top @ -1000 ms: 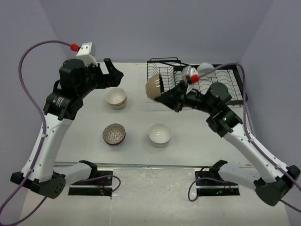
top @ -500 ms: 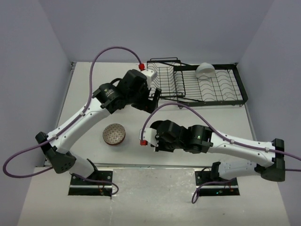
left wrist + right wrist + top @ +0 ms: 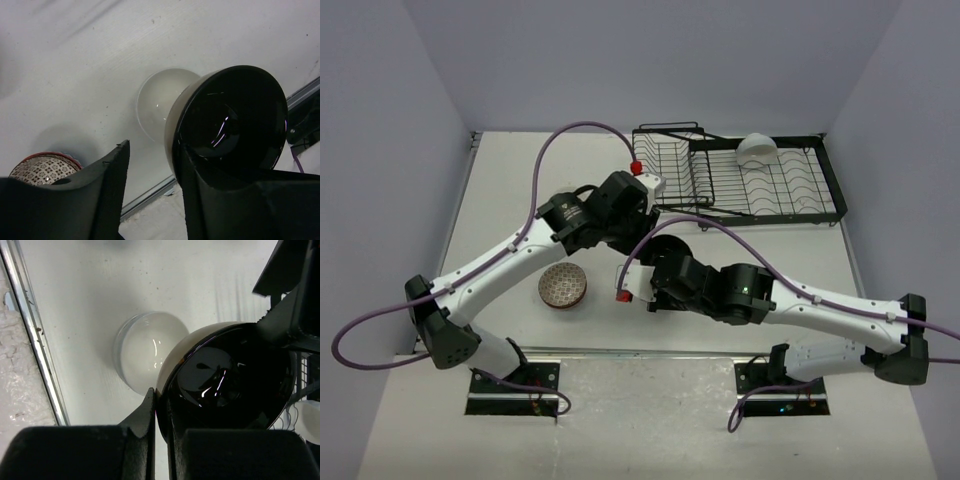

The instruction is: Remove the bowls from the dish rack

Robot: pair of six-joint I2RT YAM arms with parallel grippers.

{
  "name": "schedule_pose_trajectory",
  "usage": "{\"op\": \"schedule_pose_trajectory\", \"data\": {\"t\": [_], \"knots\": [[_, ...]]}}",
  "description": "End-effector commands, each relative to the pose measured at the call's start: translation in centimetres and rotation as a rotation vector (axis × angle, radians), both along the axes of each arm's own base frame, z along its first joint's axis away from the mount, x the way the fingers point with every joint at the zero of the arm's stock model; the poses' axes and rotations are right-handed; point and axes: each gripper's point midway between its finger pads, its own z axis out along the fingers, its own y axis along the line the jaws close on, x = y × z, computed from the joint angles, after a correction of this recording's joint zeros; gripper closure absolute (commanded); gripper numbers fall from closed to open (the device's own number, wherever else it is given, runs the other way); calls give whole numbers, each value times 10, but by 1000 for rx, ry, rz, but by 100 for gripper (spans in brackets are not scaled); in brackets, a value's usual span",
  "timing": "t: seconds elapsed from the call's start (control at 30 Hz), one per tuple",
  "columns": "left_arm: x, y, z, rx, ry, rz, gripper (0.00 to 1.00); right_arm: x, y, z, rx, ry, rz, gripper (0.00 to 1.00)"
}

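A beige bowl with a glossy dark inside (image 3: 225, 375) hangs tilted above a plain white bowl (image 3: 137, 350) that sits on the table. My right gripper (image 3: 161, 395) is shut on its rim. In the left wrist view the same beige bowl (image 3: 230, 120) has my left gripper (image 3: 152, 150) straddling its rim. One finger is inside the bowl, and the other stands apart from the outer wall, so the jaws are open. A reddish-brown patterned bowl (image 3: 563, 285) rests at the front left. The black dish rack (image 3: 740, 185) at the back right holds a white bowl (image 3: 756, 148).
Both arms cross over the middle of the table and hide what lies under them in the top view. The table's metal front edge (image 3: 30, 330) runs close to the white bowl (image 3: 152, 102). The patterned bowl (image 3: 42, 167) sits just left of the left gripper.
My right arm has carried the beige bowl from the rack to above the white bowl. The left arm swung in from the far left, and its jaws have narrowed around the rim.
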Motion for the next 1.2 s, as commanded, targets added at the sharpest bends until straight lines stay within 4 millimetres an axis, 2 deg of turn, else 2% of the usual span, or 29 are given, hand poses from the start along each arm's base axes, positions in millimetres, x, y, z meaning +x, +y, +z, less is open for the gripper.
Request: {"op": "schedule_pose_trajectory", "data": {"t": [0.0,0.03,0.07,0.1,0.17,0.23,0.27,0.4,0.47,0.5,0.53,0.57,0.63,0.8,0.83,0.9,0.93,1.0,1.03,1.07,1.1,1.17], "knots": [[3,1,-9,31,-2,11,57,26,15,56,129,-167,-53,100],[5,1,-9,36,-8,14,62,27,16,56,126,-172,-55,100],[5,0,-10,37,-7,14,73,29,18,56,124,-179,-58,100],[6,0,-11,39,-8,14,80,31,21,60,134,-190,-60,100],[7,-2,-13,42,-8,12,90,34,23,60,131,-202,-65,100],[9,-2,-15,49,-6,12,91,36,27,61,134,-213,-67,100],[9,-2,-17,56,-5,13,100,38,27,61,133,-216,-72,100],[15,5,-17,89,-30,44,100,45,30,65,126,-247,-97,100],[20,12,-9,91,-69,85,100,47,30,65,127,-259,-110,100],[23,13,-3,77,-94,102,100,48,30,67,139,-265,-115,92],[28,18,3,76,-124,134,100,48,29,70,156,-271,-117,53],[30,21,14,49,-147,159,100,49,30,71,167,-282,-117,24],[40,31,29,26,-186,220,100,50,28,76,206,-302,-126,1],[62,56,51,-68,-218,319,100,61,8,89,251,-352,-211,1],[73,74,60,-102,-231,370,100,63,3,93,265,-361,-231,1],[84,92,63,-145,-240,422,100,66,-12,105,330,-377,-280,1],[97,119,68,-158,-258,502,100,67,-19,111,361,-384,-304,1],[112,139,69,-199,-254,563,100,68,-37,127,467,-388,-365,1],[126,168,62,-205,-243,646,100,67,-43,133,523,-374,-396,1],[134,178,59,-222,-235,682,100,68,-54,142,589,-374,-426,1],[147,200,46,-250,-208,751,100,67,-59,146,630,-365,-441,1],[160,212,37,-306,-185,789,100,64,-69,152,720,-330,-466,1]]}}
